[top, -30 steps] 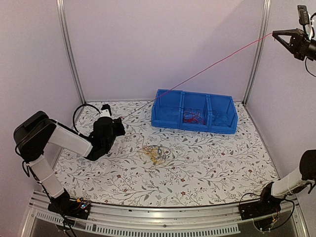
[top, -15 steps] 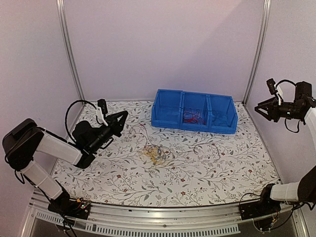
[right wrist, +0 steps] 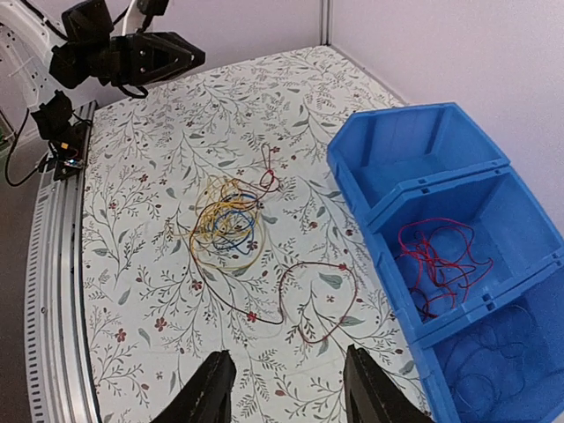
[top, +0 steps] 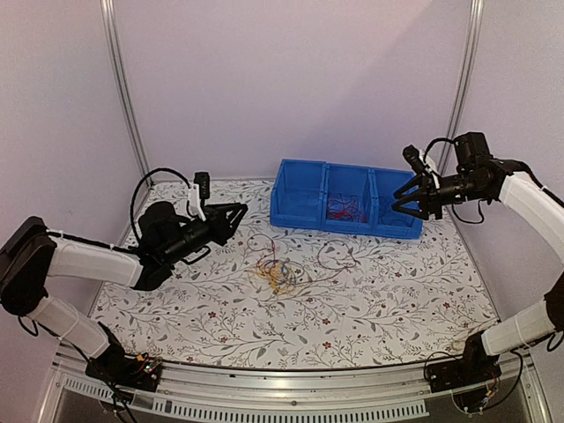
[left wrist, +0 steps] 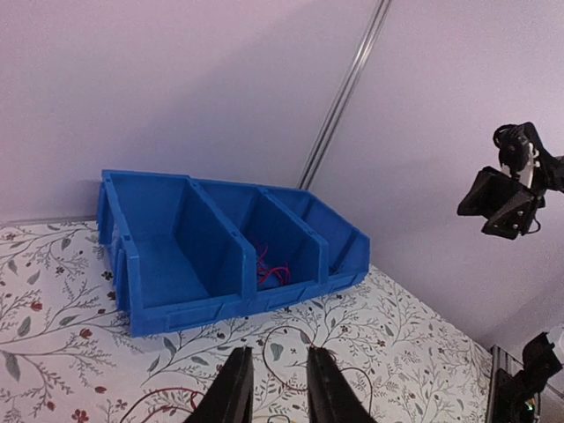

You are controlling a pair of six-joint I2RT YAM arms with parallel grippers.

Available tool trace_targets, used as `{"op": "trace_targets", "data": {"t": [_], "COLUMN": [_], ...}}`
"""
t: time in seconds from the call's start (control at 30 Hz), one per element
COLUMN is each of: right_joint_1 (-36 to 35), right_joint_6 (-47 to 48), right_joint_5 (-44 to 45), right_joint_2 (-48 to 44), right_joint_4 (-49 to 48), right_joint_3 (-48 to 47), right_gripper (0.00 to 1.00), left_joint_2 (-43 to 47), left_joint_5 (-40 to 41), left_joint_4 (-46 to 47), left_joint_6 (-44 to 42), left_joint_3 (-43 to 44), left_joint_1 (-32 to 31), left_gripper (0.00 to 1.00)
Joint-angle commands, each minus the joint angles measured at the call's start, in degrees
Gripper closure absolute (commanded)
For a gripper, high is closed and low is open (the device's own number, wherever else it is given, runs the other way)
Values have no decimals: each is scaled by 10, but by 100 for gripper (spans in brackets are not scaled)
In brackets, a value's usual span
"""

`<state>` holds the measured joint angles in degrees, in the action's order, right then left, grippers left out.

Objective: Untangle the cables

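Note:
The cables [top: 276, 273] lie as a small yellow, blue and red tangle on the flowered table, seen clearly in the right wrist view [right wrist: 229, 220]. One loose dark red cable [right wrist: 314, 263] trails from the tangle and loops toward the blue bin [top: 300, 218]. My left gripper [top: 240, 212] hovers left of the tangle, pointing at the bin. Its jaws [left wrist: 278, 388] stand apart with nothing between them, and the red loop [left wrist: 263, 345] lies beyond them. My right gripper [top: 401, 203] hangs open in front of the bin's right end, empty [right wrist: 291, 392].
The blue bin [right wrist: 374, 198] has three compartments. The middle one holds red wires [right wrist: 436, 264], the right one thin blue wires [right wrist: 493, 361], and the left one looks empty. Walls and metal posts [top: 123, 97] close in the back and sides.
A second ago the right gripper was high at the top right, pulling a red cable taut from the left gripper. Both let go, the cable fell onto the table, and the right arm came down in front of the bin.

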<state>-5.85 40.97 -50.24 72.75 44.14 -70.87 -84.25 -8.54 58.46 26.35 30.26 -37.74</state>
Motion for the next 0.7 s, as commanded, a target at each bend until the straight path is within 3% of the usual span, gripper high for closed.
{"op": "trace_targets", "data": {"t": [0.0, 0.1, 0.2, 0.3, 0.47, 0.67], "right_joint_1": [-82, -119, -155, -208, -267, -302], "right_joint_6": [-27, -43, -90, -140, -226, -292], "right_joint_5": [36, 37, 32, 61, 96, 115], "right_joint_2": [87, 151, 219, 280, 376, 500], "right_joint_4": [-69, -102, -136, -169, -199, -195], "right_joint_3": [-4, -32, -72, -101, -171, -263], "right_gripper": [56, 64, 70, 68, 66, 61], "left_joint_2": [60, 74, 57, 17, -42, -65], "left_joint_5": [128, 161, 159, 152, 215, 258], "left_joint_4": [-268, -327, -337, -302, -247, -278], "left_joint_6": [15, 13, 32, 63, 125, 150], "left_joint_3": [43, 44, 44, 29, 10, 43], "left_joint_1": [-28, -32, -33, -40, -81, -121], "left_gripper": [72, 67, 71, 72, 69, 64]}}
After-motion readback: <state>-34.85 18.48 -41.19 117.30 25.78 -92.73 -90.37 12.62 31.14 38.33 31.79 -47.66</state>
